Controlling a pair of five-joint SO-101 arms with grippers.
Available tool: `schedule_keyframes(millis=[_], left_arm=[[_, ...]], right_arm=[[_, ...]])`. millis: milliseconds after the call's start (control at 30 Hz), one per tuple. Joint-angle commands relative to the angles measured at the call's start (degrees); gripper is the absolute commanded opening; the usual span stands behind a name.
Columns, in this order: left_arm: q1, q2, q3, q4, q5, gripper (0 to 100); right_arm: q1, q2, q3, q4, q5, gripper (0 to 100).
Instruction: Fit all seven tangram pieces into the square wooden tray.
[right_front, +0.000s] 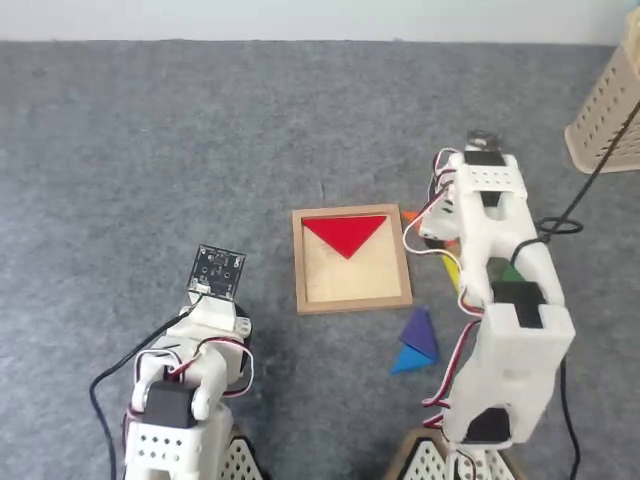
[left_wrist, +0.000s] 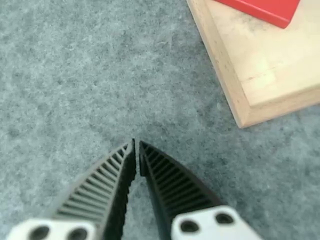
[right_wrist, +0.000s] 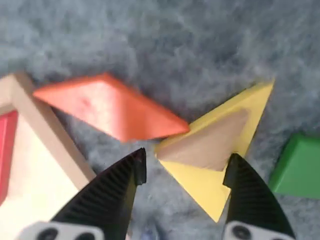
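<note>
- Right wrist view: the right pincer (right_wrist: 187, 160) is recorded as spread wide, with one finger to each side of the yellow triangle (right_wrist: 205, 185), low over the grey surface (right_wrist: 200, 45).
- Position: the yellow triangle is placed between the fingers and is not yet clamped. It lies outside the wooden tray (right_wrist: 45, 130).
- Risk, judged: the triangle's edges are slanted, so it may be squeezed out sideways or twisted if the fingers are closed off-centre.
- Risk, judged: the orange parallelogram (right_wrist: 110, 107) is met at its tip by the yellow triangle. It may be dragged or knocked against the tray's rim when the triangle is lifted.
- Risk, judged: the green piece (right_wrist: 300, 167) lies near the outer side of one finger and may be brushed.
- High view: the red triangle (right_front: 345, 235) is seated along the tray's far edge, and the remaining tray floor is left bare.
- High view: the purple triangle (right_front: 422, 330) and blue piece (right_front: 408, 360) are found touching on the surface, on the right arm's side, near the tray.
- Left wrist view: the left pincer (left_wrist: 136, 147) is closed to a narrow slit with nothing held, above the surface just off a tray corner.
</note>
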Motion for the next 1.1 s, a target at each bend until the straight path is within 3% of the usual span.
schedule_keyframes(millis=[0, 633, 900, 1067], left_arm=[[0.0, -1.2, -1.1, 0.4, 0.4, 1], [0.0, -1.2, -1.1, 0.4, 0.4, 1], [0.0, -1.2, -1.1, 0.4, 0.4, 1], [0.0, -1.2, -1.1, 0.4, 0.4, 1]], right_arm=[[1.8, 2.6, -4.7, -0.8, -0.5, 23.8], [5.2, 8.9, -5.5, 5.9, 2.6, 23.3], [5.3, 8.3, -4.7, 5.5, 2.9, 11.0], [4.7, 3.8, -4.6, 5.5, 7.3, 3.3]])
